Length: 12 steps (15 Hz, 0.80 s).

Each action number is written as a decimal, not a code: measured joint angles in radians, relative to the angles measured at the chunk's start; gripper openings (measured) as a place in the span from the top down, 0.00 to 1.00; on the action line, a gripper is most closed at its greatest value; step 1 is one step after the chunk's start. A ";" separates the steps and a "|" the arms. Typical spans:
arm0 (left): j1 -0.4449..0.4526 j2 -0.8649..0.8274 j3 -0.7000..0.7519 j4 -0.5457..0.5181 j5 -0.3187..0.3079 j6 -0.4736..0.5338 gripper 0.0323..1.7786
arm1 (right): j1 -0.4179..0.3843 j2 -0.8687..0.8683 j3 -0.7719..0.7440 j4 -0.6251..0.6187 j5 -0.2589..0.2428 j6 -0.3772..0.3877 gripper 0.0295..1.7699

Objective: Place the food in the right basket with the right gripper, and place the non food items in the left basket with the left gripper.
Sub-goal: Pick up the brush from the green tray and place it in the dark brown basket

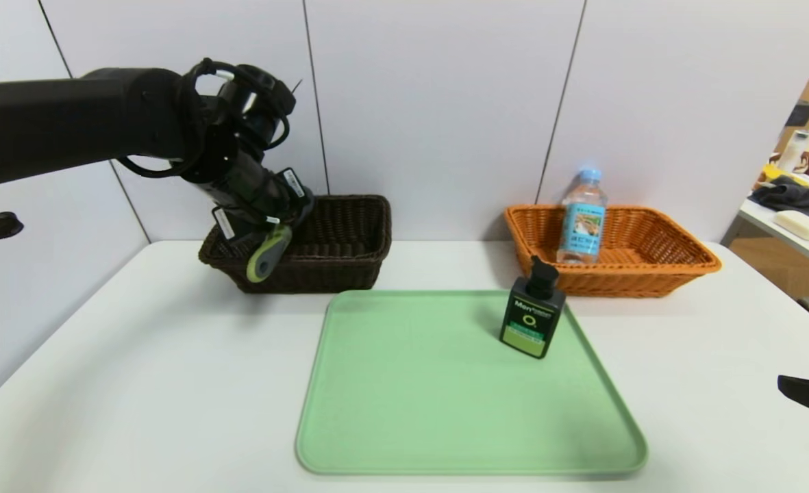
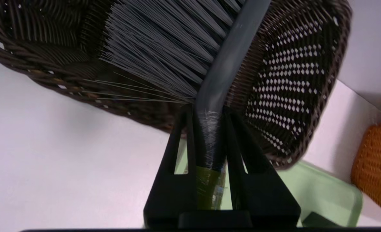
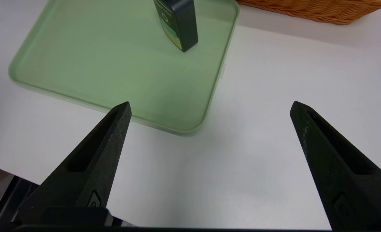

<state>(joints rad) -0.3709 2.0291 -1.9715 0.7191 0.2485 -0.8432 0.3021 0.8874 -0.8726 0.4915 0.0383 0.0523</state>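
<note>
- Hovering over the dark basket [image 1: 308,274], left gripper [image 2: 208,120] clasps the brush [image 2: 214,80], bristles inside.
- Right gripper [image 3: 210,108], spread and empty, is right of that basket.

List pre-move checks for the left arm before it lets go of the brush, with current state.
1. Left gripper shut on brush: ok
2. Bristles over dark basket: ok
3. Brush resting on basket floor: cannot tell
4. Water bottle in orange basket: ok
5. Pump bottle in dark basket: not ok, on green tray
6. Right gripper open, off the tray: ok
</note>
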 joint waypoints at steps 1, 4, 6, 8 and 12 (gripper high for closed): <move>0.016 0.016 0.000 -0.009 -0.012 -0.010 0.84 | 0.000 -0.003 0.006 0.000 0.000 0.000 0.04; 0.040 0.051 -0.004 -0.039 -0.024 -0.046 0.84 | 0.000 -0.011 0.024 0.000 -0.001 0.000 0.04; 0.045 0.064 -0.005 -0.060 -0.024 -0.047 0.84 | 0.000 -0.014 0.031 0.000 0.000 0.000 0.04; 0.046 0.069 -0.005 -0.089 -0.024 -0.044 0.84 | 0.000 -0.014 0.033 0.000 0.000 0.000 0.04; 0.046 0.077 -0.006 -0.157 -0.020 -0.046 0.84 | 0.000 -0.013 0.043 -0.001 0.001 0.000 0.04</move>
<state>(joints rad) -0.3251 2.1057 -1.9772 0.5623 0.2283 -0.8894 0.3019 0.8740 -0.8294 0.4906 0.0389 0.0519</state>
